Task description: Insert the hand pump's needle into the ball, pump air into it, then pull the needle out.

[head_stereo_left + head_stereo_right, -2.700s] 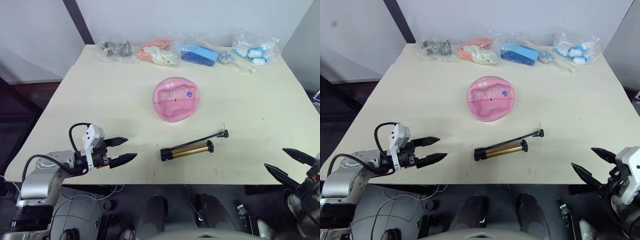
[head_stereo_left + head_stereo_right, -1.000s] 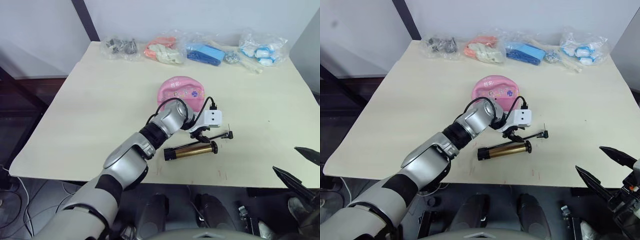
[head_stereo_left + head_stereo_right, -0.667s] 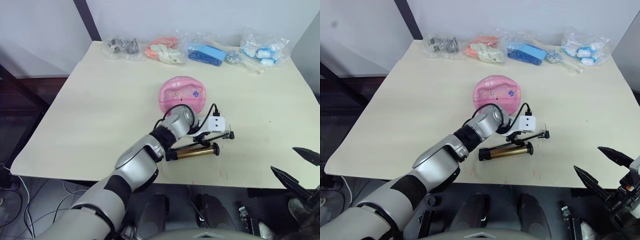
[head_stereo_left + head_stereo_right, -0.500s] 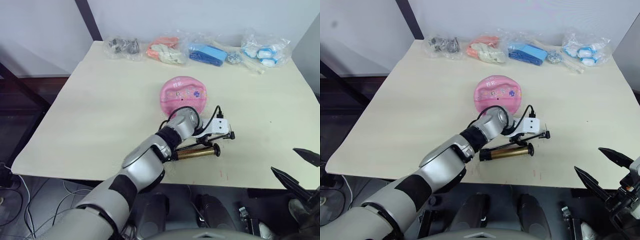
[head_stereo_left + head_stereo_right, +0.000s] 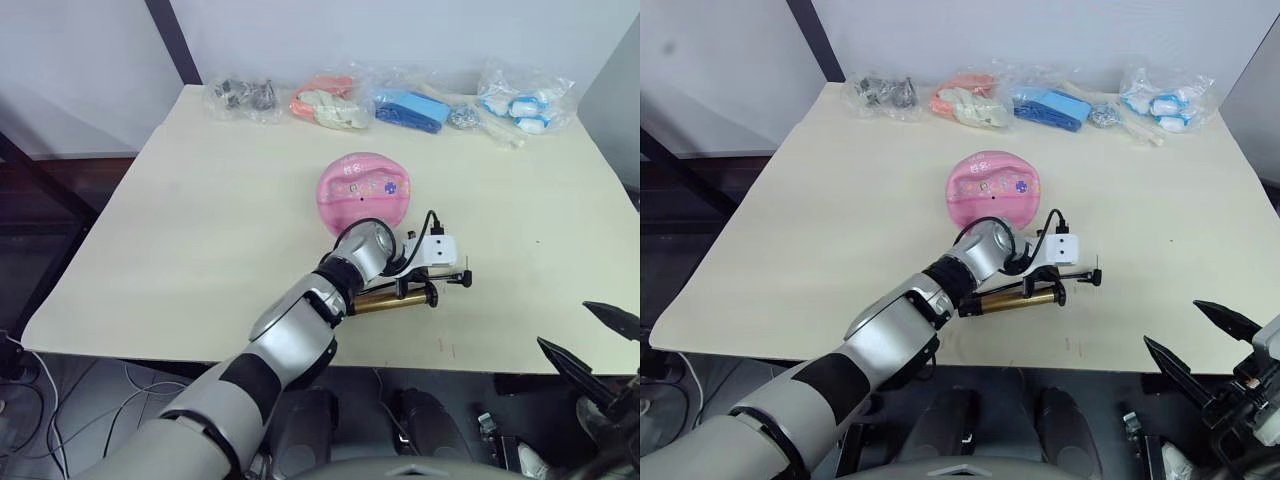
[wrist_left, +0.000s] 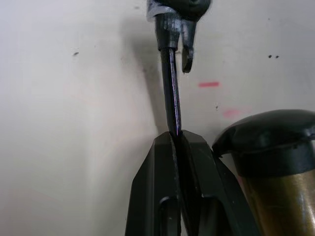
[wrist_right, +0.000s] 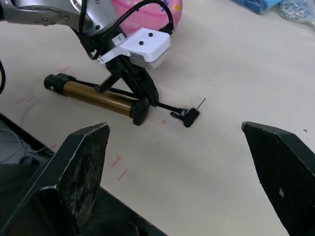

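The pink ball (image 5: 365, 188), with its black valve dot facing up, lies mid-table. Nearer me lies the hand pump (image 5: 388, 300), a gold tube with black caps (image 7: 97, 96). Its thin black hose (image 6: 170, 88) runs to the right and ends in a black fitting (image 7: 186, 116) carrying the needle (image 7: 202, 103), which rests on the table. My left gripper (image 6: 176, 135) is shut on the hose beside the pump's black end cap (image 6: 268, 142). At the table's near right edge, my right gripper (image 7: 174, 129) stands wide open and empty, apart from the pump.
Several clear bags line the far edge: dark parts (image 5: 237, 95), orange-pink items (image 5: 320, 100), blue items (image 5: 410, 108) and blue-white items (image 5: 525, 100). The cream table (image 5: 200, 220) is bare on the left and right of the ball.
My left gripper has lowered onto the pump's hose and closed on it. The right gripper has stayed open in place.
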You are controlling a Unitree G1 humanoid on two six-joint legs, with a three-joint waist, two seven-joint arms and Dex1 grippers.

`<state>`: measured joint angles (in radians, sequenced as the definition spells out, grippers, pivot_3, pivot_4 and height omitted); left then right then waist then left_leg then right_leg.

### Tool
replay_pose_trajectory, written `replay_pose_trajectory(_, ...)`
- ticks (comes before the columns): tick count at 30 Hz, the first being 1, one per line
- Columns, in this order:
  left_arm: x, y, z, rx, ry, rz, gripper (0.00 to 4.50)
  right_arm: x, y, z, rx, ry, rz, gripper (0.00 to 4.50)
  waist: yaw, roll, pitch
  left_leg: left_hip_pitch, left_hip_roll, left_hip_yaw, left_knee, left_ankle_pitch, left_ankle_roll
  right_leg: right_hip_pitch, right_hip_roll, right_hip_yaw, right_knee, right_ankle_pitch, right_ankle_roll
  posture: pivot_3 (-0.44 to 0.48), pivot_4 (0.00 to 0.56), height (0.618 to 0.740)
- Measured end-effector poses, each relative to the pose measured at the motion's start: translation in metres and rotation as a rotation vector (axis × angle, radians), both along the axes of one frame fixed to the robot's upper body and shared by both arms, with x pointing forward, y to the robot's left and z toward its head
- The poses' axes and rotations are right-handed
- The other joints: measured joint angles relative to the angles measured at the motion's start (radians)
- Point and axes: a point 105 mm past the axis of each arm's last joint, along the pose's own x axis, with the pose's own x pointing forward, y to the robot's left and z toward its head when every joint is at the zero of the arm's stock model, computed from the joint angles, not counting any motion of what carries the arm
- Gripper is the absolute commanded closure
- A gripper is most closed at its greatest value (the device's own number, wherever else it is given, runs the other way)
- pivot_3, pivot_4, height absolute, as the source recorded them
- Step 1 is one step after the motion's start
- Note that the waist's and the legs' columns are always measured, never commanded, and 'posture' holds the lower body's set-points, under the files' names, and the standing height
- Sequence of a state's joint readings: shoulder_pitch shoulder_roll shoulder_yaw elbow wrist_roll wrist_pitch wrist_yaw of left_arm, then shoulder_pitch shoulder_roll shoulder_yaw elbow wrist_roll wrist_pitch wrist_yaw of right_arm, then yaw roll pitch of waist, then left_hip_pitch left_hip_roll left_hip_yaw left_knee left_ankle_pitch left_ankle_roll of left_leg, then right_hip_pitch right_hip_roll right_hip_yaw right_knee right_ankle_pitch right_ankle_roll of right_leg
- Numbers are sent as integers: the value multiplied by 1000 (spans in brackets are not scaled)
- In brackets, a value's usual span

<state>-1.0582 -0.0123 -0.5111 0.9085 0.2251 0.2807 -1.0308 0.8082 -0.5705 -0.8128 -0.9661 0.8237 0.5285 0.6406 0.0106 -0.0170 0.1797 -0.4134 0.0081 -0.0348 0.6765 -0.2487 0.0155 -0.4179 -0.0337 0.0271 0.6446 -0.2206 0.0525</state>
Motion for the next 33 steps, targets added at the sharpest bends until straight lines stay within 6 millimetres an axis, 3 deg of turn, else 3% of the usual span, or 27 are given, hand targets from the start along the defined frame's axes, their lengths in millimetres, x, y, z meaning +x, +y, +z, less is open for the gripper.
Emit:
replay_pose_trajectory(6,-8,12,27,-174,38,5,4428,16,11,-4,40,-4,-82,0,4,1,-1,0,0,0,0,0,0,0,-1,0,1,3,1,0,150,740)
replay_pose_trajectory(11,-22,19,41,-314,26,-6,4428,45,30,-11,291,80,-99,0,3,2,-1,0,1,1,5,0,0,1,-1,1,2,3,-4,0,150,740)
replay_pose_trajectory(16,-30,25,48,-378,-3,-16,4428,64,46,-8,379,154,-31,0,-1,2,-1,1,0,1,6,0,1,2,-1,1,3,5,0,0,150,740)
replay_pose_trajectory(21,-37,24,53,-437,-34,-11,4428,100,42,10,482,197,-40,0,-2,2,-1,0,-1,1,8,0,1,2,0,2,3,7,2,0,150,740)
replay_pose_trajectory(25,-36,28,53,-439,-56,12,4428,113,41,11,515,222,-64,0,1,3,-1,0,-1,2,7,-1,3,2,-1,3,3,7,2,0,150,740)
replay_pose_trajectory(29,-38,29,50,-452,-66,34,4500,123,50,14,547,244,-37,1027,-2,3,-1,0,-1,2,7,-1,4,2,-1,3,3,7,2,0,150,740)
replay_pose_trajectory(33,-36,31,51,-453,-83,51,4500,126,59,16,560,274,-2,1027,3,3,-1,0,-1,2,8,-1,4,2,0,3,3,7,2,0,150,740)
